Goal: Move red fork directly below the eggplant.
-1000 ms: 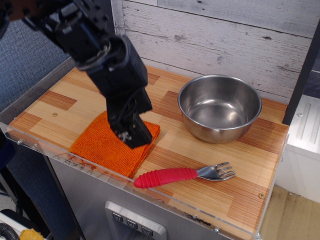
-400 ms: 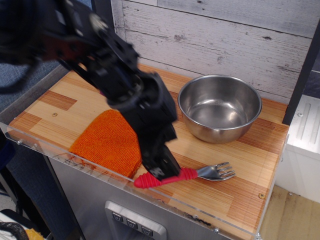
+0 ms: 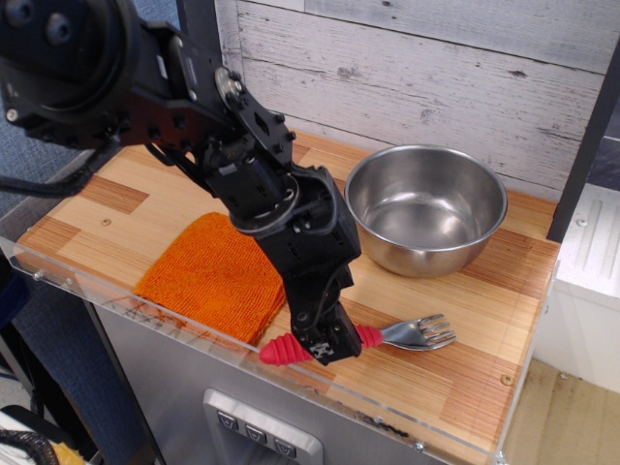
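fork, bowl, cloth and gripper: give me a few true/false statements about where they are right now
1. The fork lies on the table, not in the bowl. True.
2. The gripper is over the fork's red handle. True.
3. The bowl holds an eggplant. False: the bowl is empty, and no eggplant is in view.
4. The cloth is green. False: it is orange.
5. The fork's tines point at the cloth. False: they point right, away from it.
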Motion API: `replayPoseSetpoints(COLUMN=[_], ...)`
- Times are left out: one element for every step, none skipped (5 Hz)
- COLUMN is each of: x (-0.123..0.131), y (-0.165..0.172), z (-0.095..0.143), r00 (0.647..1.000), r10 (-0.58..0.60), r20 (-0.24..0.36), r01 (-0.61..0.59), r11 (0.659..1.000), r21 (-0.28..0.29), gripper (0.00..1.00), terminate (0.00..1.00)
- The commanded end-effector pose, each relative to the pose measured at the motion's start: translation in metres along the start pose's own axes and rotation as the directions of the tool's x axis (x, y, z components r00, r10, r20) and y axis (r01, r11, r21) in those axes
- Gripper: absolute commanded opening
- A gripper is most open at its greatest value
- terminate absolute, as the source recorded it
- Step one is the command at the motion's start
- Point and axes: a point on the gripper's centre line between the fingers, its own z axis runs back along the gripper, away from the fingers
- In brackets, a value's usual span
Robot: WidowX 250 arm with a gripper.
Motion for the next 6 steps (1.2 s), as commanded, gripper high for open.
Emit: replayPoseSetpoints(x=[-0.0097, -0.0097, -0.01, -0.0132, -0.0145, -0.0142], y=[0.0052, 0.0035, 0.0023, 0.0023, 0.0052, 0.0067], z=[-0.003, -0.0076, -0.0097, -0.008, -0.0045, -0.0025], r00=[0.999, 0.999, 0.998, 0.997, 0.997, 0.998], r10=[-0.03, -0.046, -0.054, -0.057, -0.053, -0.05], r20=[-0.022, -0.025, -0.034, -0.049, -0.05, -0.046], r01=[0.031, 0.047, 0.056, 0.06, 0.057, 0.054], r11=[0.999, 0.999, 0.998, 0.996, 0.995, 0.996], r21=[0.033, 0.029, 0.039, 0.059, 0.076, 0.077], gripper=[1.0, 1.0, 0.0, 0.0, 0.0, 0.0], terminate=[0.0, 0.0, 0.0, 0.0, 0.0, 0.0])
